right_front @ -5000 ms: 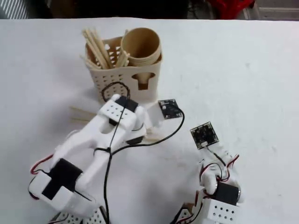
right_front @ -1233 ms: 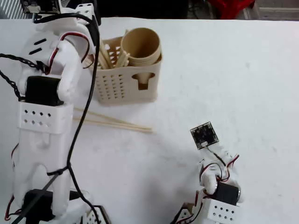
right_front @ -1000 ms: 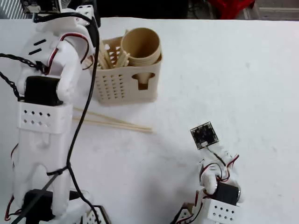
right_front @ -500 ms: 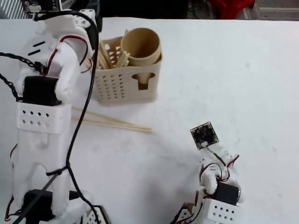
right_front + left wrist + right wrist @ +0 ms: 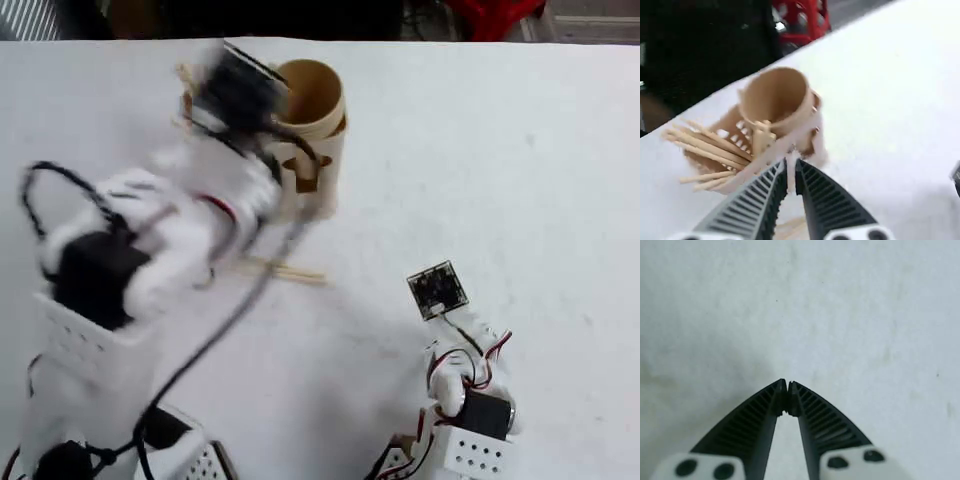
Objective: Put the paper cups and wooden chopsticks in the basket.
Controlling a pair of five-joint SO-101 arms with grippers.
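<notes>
Left tool point(image 5: 790, 167) closed, empty, near beige perforated plastic basket point(image 5: 322, 160) holding tan paper cups point(image 5: 310, 92). Loose wooden chopsticks point(image 5: 292, 271) on white surface point(image 5: 520, 150), basket's 6 o'clock. Right tool point(image 5: 786, 386) closed, empty.

A white table point(image 5: 540, 150) stands before a dark room with a red crate point(image 5: 495, 14).

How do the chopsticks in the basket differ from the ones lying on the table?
The stored chopsticks lean tilted in a fanned bunch inside the basket, beside the paper cups. The loose chopsticks lie flat on the table, outside the basket and partly hidden by the left arm. Both are pale wood.
</notes>
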